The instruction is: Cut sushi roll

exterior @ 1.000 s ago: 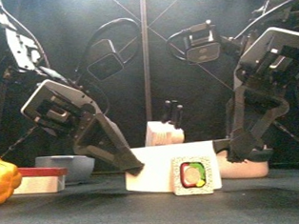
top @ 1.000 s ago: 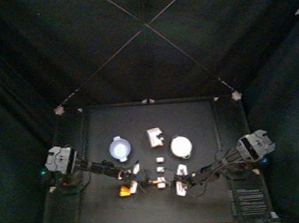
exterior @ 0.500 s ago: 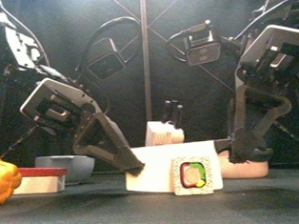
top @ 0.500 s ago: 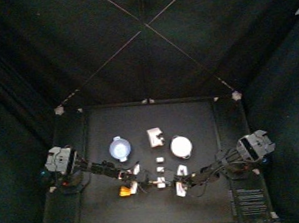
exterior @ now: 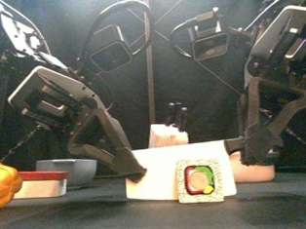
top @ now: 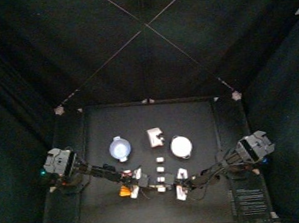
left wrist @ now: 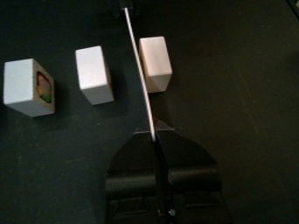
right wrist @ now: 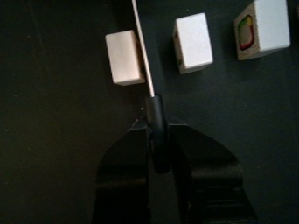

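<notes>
The sushi roll lies cut into four white pieces in a row: an end piece [left wrist: 156, 63], a middle piece [left wrist: 93, 74], one showing its green and red filling [left wrist: 26, 86] and one beyond it. A thin knife [left wrist: 138, 70] runs between the end and middle pieces, close along the end piece [right wrist: 124, 58]. My left gripper [left wrist: 158, 144] is shut on the blade's light end. My right gripper [right wrist: 152, 122] is shut on the dark handle end. In the front view the filling-face piece [exterior: 199, 180] stands nearest, with the blade [exterior: 185, 155] slanting behind it between both grippers.
A blue bowl [top: 120, 148], a white box [top: 155, 136] and a white pot [top: 181, 145] stand behind the pieces. A yellow-orange object [exterior: 1, 182] and a red and white block [exterior: 43, 182] sit at the front left.
Both arms have shifted slightly toward the table's front, carrying the knife with them. The sushi pieces have stayed put.
</notes>
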### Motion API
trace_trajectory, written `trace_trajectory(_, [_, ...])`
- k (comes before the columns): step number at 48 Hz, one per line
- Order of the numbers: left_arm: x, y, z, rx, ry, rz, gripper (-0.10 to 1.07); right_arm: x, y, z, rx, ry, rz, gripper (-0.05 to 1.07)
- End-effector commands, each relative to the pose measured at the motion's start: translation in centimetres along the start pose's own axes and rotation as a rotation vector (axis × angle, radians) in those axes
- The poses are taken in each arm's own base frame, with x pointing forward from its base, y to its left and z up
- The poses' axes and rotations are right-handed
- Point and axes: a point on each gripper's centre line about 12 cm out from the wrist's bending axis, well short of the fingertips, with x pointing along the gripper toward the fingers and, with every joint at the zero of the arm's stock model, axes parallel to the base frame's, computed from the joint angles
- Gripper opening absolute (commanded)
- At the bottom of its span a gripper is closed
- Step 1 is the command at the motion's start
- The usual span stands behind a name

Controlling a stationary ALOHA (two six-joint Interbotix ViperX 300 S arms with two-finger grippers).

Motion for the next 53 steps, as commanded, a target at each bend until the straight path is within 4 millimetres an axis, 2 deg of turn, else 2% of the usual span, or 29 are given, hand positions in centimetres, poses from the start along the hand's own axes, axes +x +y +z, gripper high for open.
trace_trajectory(1, [-0.3, -1.3, -1.0, 0.030, 0.055, -0.016, 0.22, -0.5, 0.6, -0.1, 0.003, -0.002, 0.009, 0.35])
trace_trajectory(17, [-1.4, -1.2, 0.4, 0.035, 0.032, -0.005, 0.22, -1.5, 0.0, 0.4, -0.006, -0.012, -0.028, 0.35])
trace_trajectory(33, [-3.9, -1.5, 2.8, 0.037, -0.065, -0.011, 0.22, -4.1, 0.7, 2.1, -0.024, -0.084, -0.012, 0.35])
trace_trajectory(53, [-4.1, -1.8, 2.8, 0.043, -0.079, -0.020, 0.25, -3.9, 1.6, 1.9, -0.056, -0.083, -0.008, 0.35])
